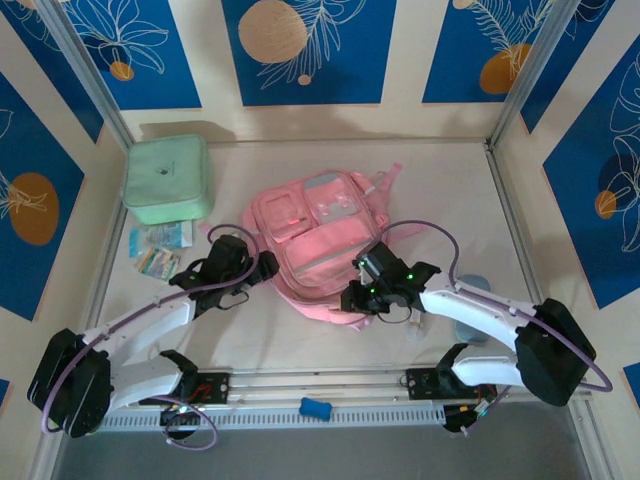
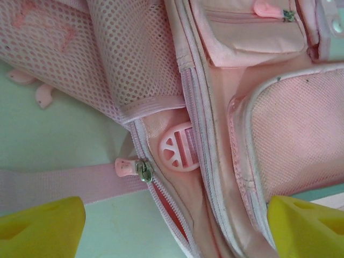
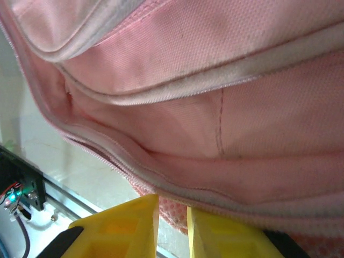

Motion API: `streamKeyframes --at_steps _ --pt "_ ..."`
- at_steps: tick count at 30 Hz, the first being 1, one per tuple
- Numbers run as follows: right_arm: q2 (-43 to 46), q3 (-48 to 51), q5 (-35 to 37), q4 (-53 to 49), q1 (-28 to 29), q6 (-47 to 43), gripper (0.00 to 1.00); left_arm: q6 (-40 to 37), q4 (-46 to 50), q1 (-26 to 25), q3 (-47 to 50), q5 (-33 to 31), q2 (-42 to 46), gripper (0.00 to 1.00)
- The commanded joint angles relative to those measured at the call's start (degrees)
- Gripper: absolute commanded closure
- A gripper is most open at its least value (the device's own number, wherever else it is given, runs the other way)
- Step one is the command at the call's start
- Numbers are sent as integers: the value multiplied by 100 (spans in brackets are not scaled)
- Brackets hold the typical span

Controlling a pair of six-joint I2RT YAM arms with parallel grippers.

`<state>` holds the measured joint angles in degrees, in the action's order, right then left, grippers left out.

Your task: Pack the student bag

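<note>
The student bag (image 1: 318, 235), pink with pale panels, lies flat in the middle of the table. My left gripper (image 1: 262, 268) is at its left side, open wide. In the left wrist view the yellow fingers (image 2: 51, 223) stand far apart over a partly open zip, its pink pull (image 2: 128, 167) next to a round pink buckle (image 2: 180, 153). My right gripper (image 1: 355, 297) is at the bag's near right edge. Its jaws (image 3: 173, 215) are almost closed on the bag's lower hem and pink mesh (image 3: 161, 194).
A mint green square zip case (image 1: 167, 178) sits at the back left, with printed packets (image 1: 160, 250) in front of it. A pale blue object (image 1: 470, 292) lies under the right arm. A small blue item (image 1: 316, 408) rests on the front rail.
</note>
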<state>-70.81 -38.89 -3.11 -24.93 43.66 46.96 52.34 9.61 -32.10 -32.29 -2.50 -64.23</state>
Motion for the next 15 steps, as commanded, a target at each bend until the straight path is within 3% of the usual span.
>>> streamKeyframes --at_steps 1,6,10,13,15 --pt "-152 -163 180 106 30 81 78 555 -479 112 236 116 -176 14" --pt "-230 -83 279 168 29 104 78 795 -896 138 216 130 -611 18" --pt "-228 -10 331 126 -20 124 78 412 -856 394 -165 52 -1057 18" --pt "-240 21 343 181 -43 107 78 565 -806 599 -311 74 -1418 19" --pt "-257 31 390 192 -52 117 78 676 -1284 669 -219 227 -1611 23"
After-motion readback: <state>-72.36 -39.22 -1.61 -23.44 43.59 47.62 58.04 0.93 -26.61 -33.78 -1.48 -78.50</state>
